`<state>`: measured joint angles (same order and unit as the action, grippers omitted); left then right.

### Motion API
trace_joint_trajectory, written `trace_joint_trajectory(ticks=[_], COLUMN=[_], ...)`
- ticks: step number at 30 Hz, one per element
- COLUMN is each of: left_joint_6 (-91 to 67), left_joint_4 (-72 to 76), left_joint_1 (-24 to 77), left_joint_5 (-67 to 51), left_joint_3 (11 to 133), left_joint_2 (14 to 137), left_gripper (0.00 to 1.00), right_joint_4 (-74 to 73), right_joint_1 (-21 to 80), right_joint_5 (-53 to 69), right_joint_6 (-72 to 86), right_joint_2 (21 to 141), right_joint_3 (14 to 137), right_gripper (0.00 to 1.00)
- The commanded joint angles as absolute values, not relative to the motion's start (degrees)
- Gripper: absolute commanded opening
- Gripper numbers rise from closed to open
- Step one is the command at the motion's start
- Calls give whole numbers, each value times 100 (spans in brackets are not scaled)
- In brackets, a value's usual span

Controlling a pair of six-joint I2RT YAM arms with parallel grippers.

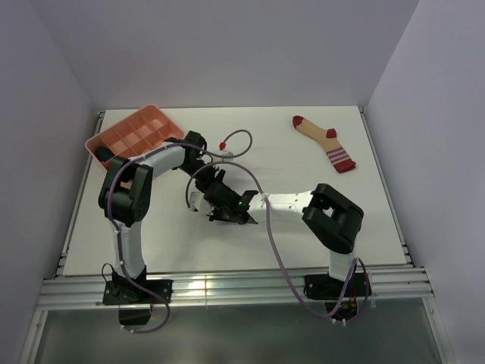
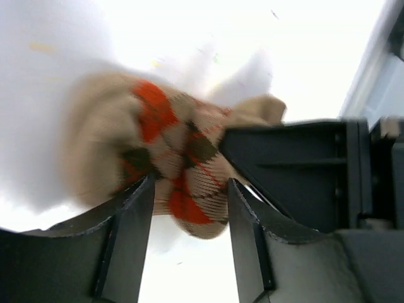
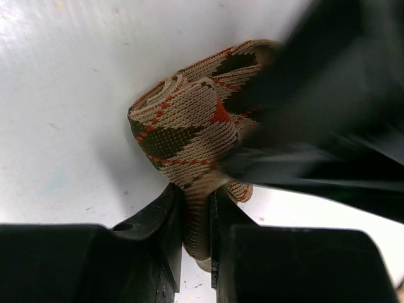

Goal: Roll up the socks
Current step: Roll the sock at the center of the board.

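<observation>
Right wrist view: the right gripper [image 3: 197, 211] nips a fold of the partly rolled argyle sock [image 3: 183, 126], its fingers pressed almost together on the cloth. In the left wrist view the left gripper [image 2: 189, 183] has its fingers parted either side of the roll. The cloth there is blurred, so it cannot be told whether they press it. From above, both grippers meet nearer the arm bases than the orange tray [image 1: 102, 144], toward its right-arm side, and cover the sock wholly. The striped sock [image 1: 326, 142] lies flat and unrolled, well apart from the tray.

The risk is that the coil, which looks loose, could spring open if the pinch slips before the left fingers hold it. The crowded grippers could also knock each other. The coil's underside and loose end are hidden.
</observation>
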<state>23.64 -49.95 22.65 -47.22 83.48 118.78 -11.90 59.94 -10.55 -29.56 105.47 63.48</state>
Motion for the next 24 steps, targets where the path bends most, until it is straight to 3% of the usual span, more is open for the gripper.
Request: trace_joint_trajectory(ticks=[1, 7, 16, 23, 24], left_joint_6=[1428, 47, -510, -62, 182], left_joint_4=[-3202, -700, 1290, 1117, 829], left_joint_1=[2145, 2022, 1916, 1916, 1916], left_joint_5=[-3781, -1527, 1219, 548, 380], left_joint_3=[8043, 6646, 4670, 3798, 3710], left_joint_2=[10832, 9224, 6526, 4642, 4493], left_gripper=[54, 60, 61, 69, 78], right_joint_4=[-2195, -3188, -4612, -5536, -5624], right_joint_1=[6012, 5985, 5862, 5757, 5731], right_joint_5=[-176, 359, 1063, 1608, 1722], right_joint_6=[-2988, -3155, -3401, -3612, -3647], right_joint_2=[10810, 11285, 12084, 12796, 12858], right_joint_3=[6696, 7470, 8726, 9588, 9745], right_gripper=[0, 0, 0, 0, 0])
